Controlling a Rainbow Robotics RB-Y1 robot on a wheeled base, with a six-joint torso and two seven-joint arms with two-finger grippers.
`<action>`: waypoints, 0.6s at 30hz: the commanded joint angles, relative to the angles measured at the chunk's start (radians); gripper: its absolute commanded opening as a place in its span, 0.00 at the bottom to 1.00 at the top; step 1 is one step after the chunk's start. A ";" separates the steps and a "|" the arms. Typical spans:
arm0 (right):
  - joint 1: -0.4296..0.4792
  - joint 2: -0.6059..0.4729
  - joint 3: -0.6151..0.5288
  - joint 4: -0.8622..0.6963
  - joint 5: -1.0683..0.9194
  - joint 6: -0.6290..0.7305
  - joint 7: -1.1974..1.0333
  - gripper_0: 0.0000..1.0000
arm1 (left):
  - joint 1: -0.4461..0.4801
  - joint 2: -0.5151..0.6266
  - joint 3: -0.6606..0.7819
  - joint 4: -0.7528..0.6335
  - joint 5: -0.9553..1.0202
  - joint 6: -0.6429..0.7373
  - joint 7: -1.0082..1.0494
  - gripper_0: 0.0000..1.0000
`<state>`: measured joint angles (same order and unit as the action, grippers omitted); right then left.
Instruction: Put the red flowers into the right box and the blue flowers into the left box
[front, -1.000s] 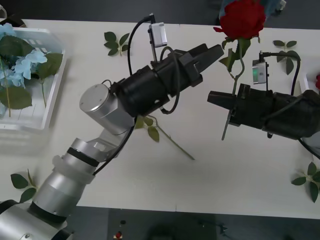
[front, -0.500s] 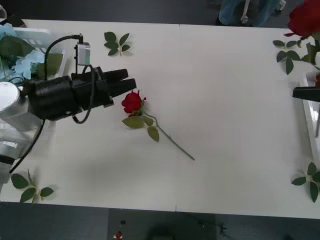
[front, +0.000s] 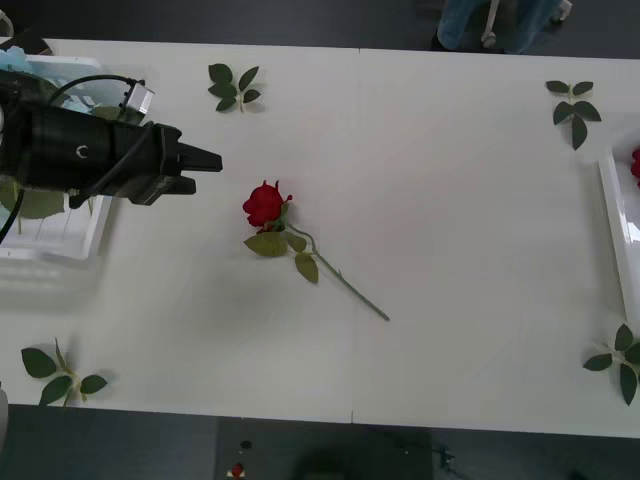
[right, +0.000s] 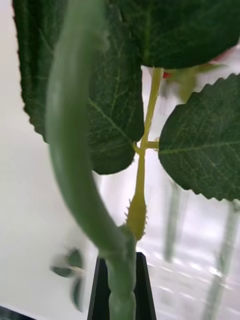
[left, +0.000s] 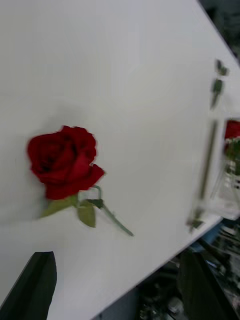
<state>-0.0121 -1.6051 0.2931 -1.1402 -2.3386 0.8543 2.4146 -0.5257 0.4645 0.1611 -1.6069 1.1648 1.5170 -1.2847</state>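
Note:
One red flower (front: 264, 204) lies flat mid-table, its stem running toward the near right; the left wrist view shows this red flower (left: 62, 160) ahead of the open black fingers (left: 35, 285). My left gripper (front: 202, 160) hovers left of the bloom, beside the left box (front: 95, 225), where a bit of the blue flowers (front: 18, 60) peeks out past the arm. My right gripper (right: 121, 300) is shut on the green stem (right: 75, 150) of another red flower, whose bloom is out of view. The right box (front: 612, 215) stands at the table's right edge.
Loose leaf sprigs lie at the back left (front: 232, 85), back right (front: 572, 100), near right (front: 615, 360) and near left (front: 55, 375). Something red (front: 636, 165) lies in the right box. Blurred stems (right: 172, 225) show beyond the held stem.
My left arm has drawn back to the left, away from the rose on the table. My right arm has carried its rose rightward out of the front view.

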 joint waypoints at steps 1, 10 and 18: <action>-0.022 -0.012 -0.012 0.039 0.091 -0.054 -0.112 0.00 | -0.040 -0.067 -0.100 -0.140 -0.201 -0.008 0.289 0.72; -0.031 0.037 -0.014 -0.003 0.222 -0.170 -0.249 0.00 | -0.155 -0.167 -0.469 -0.174 -0.735 -0.011 0.752 0.74; -0.031 0.037 -0.012 -0.024 0.209 -0.176 -0.264 0.18 | -0.185 -0.277 -0.730 -0.050 -1.113 -0.044 0.973 0.76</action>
<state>-0.0318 -1.5517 0.2928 -1.1642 -2.1166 0.6850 2.1822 -0.6859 0.2119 -0.5646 -1.6828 0.1042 1.4878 -0.3741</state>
